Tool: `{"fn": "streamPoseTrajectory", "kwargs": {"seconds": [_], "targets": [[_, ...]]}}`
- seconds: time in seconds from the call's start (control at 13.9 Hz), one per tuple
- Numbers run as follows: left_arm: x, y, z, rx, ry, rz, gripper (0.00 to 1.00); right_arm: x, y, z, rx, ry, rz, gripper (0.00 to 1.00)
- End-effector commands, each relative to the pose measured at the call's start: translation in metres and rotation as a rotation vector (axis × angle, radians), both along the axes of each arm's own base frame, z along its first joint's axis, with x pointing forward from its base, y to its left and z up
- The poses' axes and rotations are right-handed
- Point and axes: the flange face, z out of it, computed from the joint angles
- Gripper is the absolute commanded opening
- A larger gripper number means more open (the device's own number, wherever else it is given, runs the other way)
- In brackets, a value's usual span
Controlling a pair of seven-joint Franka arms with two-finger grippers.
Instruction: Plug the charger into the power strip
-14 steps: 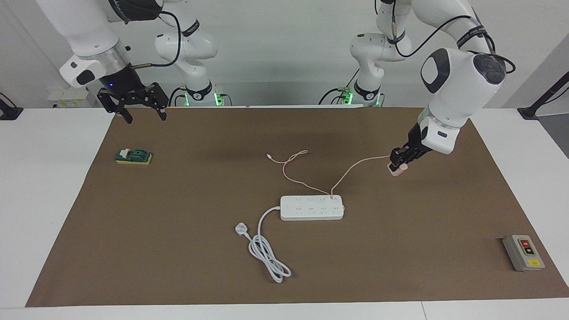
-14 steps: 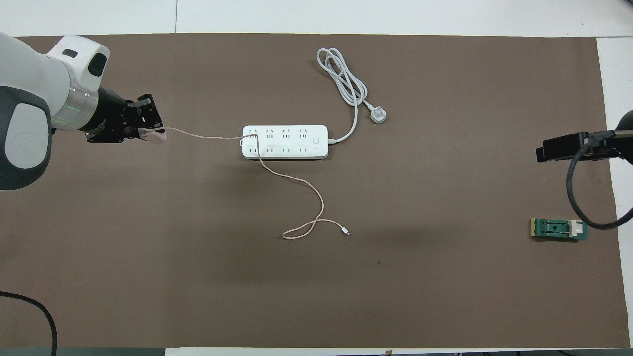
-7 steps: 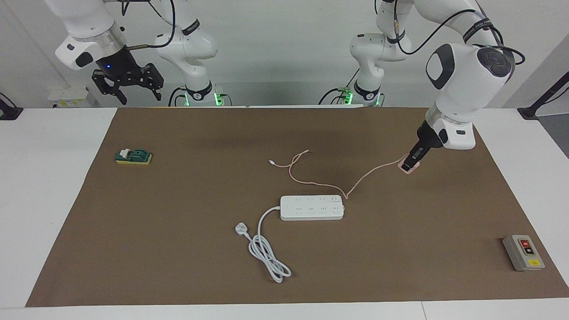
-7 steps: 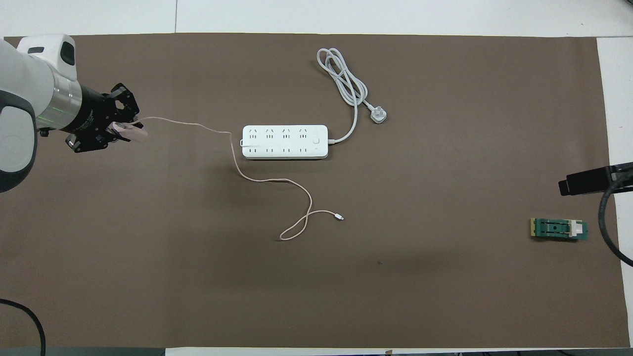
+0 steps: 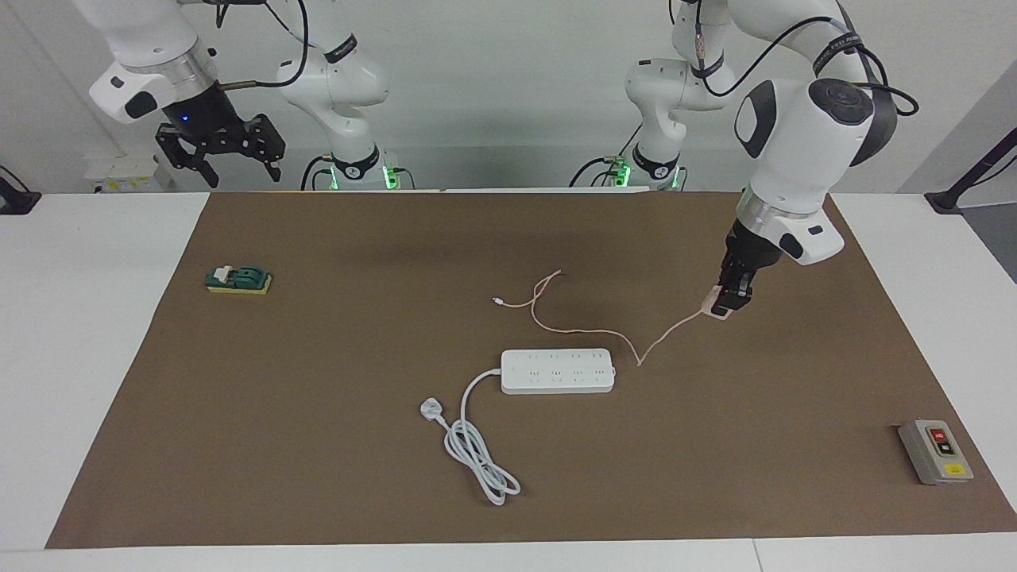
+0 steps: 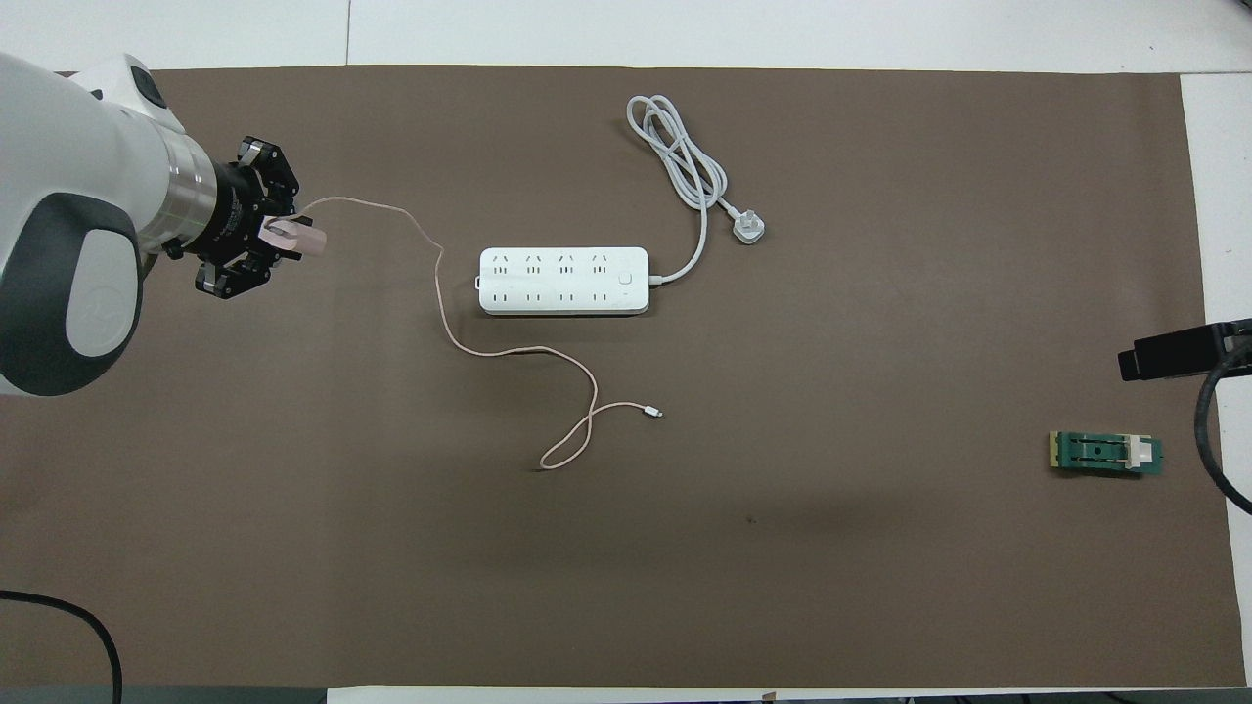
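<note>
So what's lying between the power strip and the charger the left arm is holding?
Only the charger's thin pink cable on bare brown mat, clearest in the overhead view, running from the charger past the power strip.

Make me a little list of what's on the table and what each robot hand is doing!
left gripper: shut on the charger, over the mat toward the left arm's end
charger cable: trails on the mat beside the power strip
charger: not plugged in
right gripper: open, raised, waiting
extras: green block, grey switch box
</note>
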Motion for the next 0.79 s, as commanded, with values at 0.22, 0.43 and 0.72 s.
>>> {"fn": "streamPoseTrajectory", "kwargs": {"seconds": [0.22, 0.43, 0.72], "targets": [[-0.020, -0.059, -0.024, -0.003, 0.055, 0.340, 0.00, 0.001, -0.006, -0.001, -0.018, -0.014, 0.012, 1.00], [-0.041, -0.114, -0.045, 0.005, 0.095, 0.429, 0.00, 0.001, -0.007, -0.002, -0.069, -0.018, 0.021, 1.00], [-0.051, -0.160, -0.071, -0.005, 0.102, 0.473, 0.00, 0.002, -0.009, -0.006, -0.100, -0.013, 0.019, 1.00]]}}
